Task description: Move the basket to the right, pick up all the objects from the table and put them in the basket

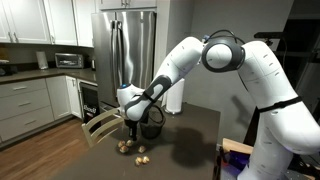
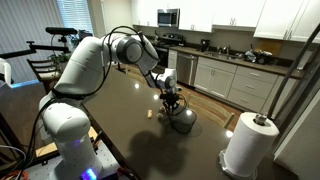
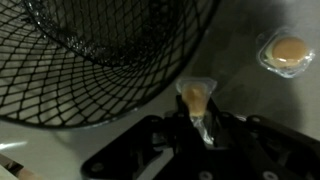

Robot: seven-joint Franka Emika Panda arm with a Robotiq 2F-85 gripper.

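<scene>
While the basket (image 3: pixel 90 60) sits upright on the table (image 2: pixel 130 140), its dark mesh filling the upper part of the wrist view, the action is right at its rim. Just beside it the gripper (image 3: pixel 197 105) has its jaws drawn in narrow around 1 tan piece (image 3: pixel 195 93), and as far as the blurry wrist view lets me judge, that piece is pinched between the fingertips. A 2nd piece (image 3: pixel 290 50) lies on the tabletop a little apart from the gripper, and in an exterior view a small cluster (image 1: pixel 133 149) of at least 3 waits near the table edge. What shows of the mesh looks empty, so I'd call this the 1st pickup. Whether the basket has already had its shift to the right, I cannot say. Left to do: drop this piece in and collect all the others.
</scene>
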